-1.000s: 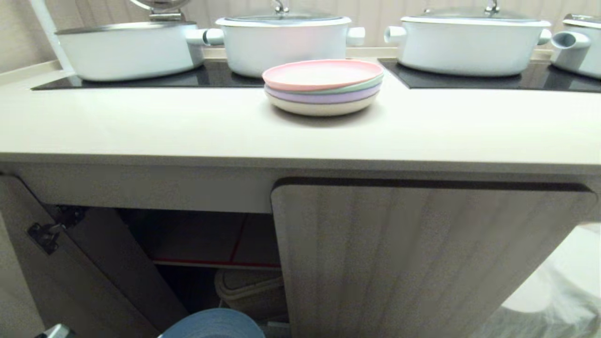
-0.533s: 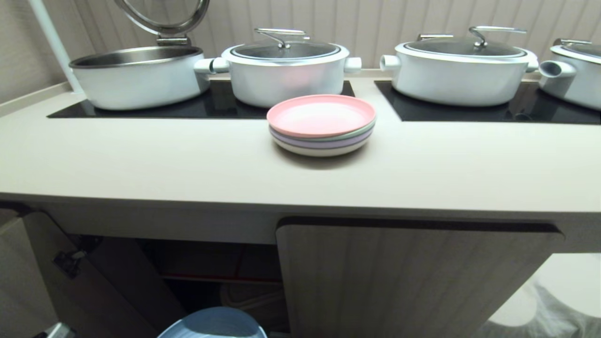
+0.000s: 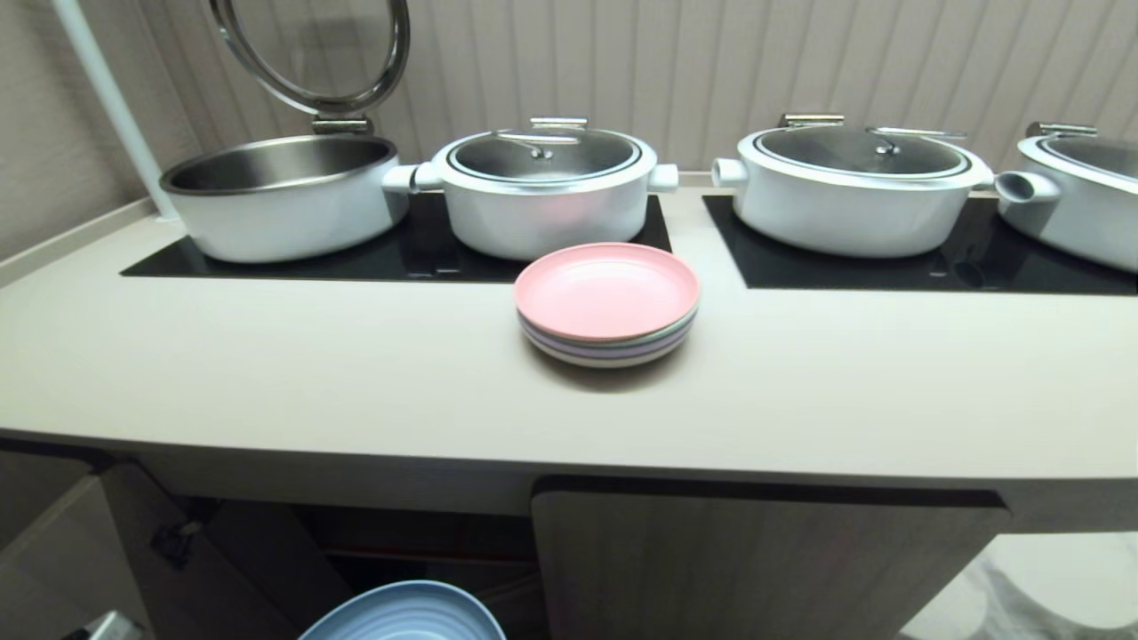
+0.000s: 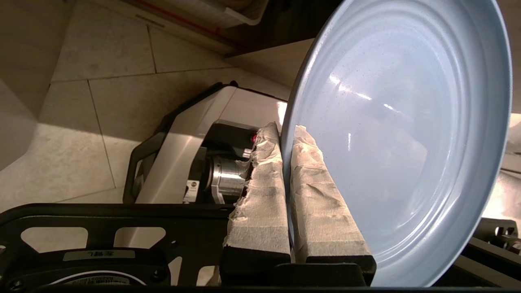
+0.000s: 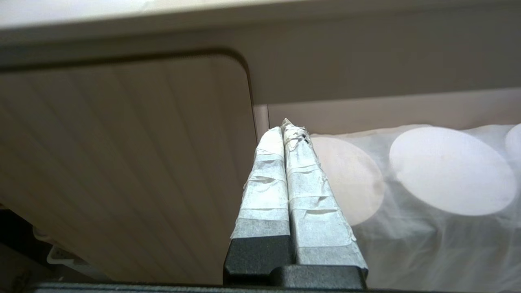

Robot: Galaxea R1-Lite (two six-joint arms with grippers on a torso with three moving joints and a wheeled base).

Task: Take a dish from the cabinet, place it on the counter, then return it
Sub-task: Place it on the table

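Ribbed beige wall behind, cream table [image 3: 267,373] in front w/ two black hob panels [image 3: 391,258], four white pots on them, one w/ lid propped up [image 3: 311,53]. Pink-topped plate stack [image 3: 607,304] sits mid-table, just fwd of the hobs. Below: cabinet [image 3: 756,569], right door closed, left door [image 3: 62,560] swung open.

Step in hand, my read: carrying the dish [image 4: 399,134] up from the cabinet to set it on the table. It's out of the cabinet but below the table edge, low in head view, just left of the closed door.

To do it well:
- Raise until the dish clears the rounded front edge w/ margin before going fwd; rim could clip the edge otherwise.
- Target the bare table left of the stack, short of the hob; don't land on the stack or nudge the pots.
- Grip is on the rim only, so the dish can pivot; move slow, no sudden wrist turns.
- Level it, lower till the base rests flat, only then release.

Left pincer [image 4: 287,134]: taped fingers [image 4: 264,191] nearly pressed together, pinching the dish rim, one finger on each face of it. Wrist view shows the dish on edge rel. to the fingers.

Right pincer [image 5: 287,130]: pressed together, empty, parked in front of the closed door's edge, touching nothing.
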